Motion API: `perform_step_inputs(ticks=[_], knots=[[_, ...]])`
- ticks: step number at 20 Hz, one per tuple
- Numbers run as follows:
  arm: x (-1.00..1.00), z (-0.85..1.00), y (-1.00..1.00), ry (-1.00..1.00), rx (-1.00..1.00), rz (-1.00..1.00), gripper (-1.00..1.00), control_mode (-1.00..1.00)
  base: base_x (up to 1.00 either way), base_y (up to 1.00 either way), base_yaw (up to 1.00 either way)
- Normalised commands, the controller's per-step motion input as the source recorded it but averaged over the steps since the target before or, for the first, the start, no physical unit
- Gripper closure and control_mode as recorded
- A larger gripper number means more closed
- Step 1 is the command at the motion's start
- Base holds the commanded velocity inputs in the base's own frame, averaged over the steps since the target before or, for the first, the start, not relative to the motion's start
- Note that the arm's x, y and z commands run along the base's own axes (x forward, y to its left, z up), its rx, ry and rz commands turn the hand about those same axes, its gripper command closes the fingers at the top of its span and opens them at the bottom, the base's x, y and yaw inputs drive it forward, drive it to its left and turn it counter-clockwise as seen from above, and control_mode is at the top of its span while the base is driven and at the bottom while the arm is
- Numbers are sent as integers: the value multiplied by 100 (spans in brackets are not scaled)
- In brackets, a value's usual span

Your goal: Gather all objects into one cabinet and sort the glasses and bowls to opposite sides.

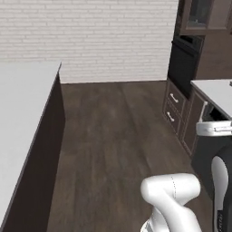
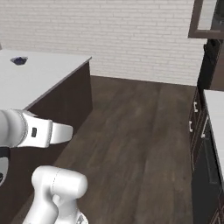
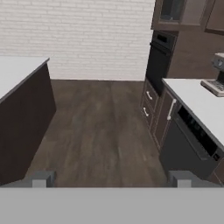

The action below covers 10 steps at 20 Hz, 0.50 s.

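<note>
— What's that small dark thing (image 2: 19, 60) on the island counter (image 2: 39, 76)?
— Too small to tell.
— And the wall cabinet (image 3: 183, 15)?
— Cut off by the top edge. An appliance (image 3: 217, 78) on the right counter (image 3: 197, 100) is cropped too.

An island counter (image 1: 22, 118) occupies the left of the left base view, its top reaching the left edge. In the right base view it sits at the upper left, with a small object (image 2: 19, 60) on its top near the far left. Open floor (image 1: 113, 136) runs up the middle to the back wall (image 1: 90, 36). At the upper right stands a built-in oven (image 1: 185, 63), a cabinet (image 3: 179, 13) above it. In front of the oven come two drawers (image 1: 172, 106), then a counter (image 3: 197, 103) along the right edge.
</note>
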Motion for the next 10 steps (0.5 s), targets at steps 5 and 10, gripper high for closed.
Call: perform_step_inputs(ticks=[5,10], knots=[[0,0,0,0,0,0,-100,100,71,-51,1],[0,0,0,0,0,0,-100,100,65,-27,0]])
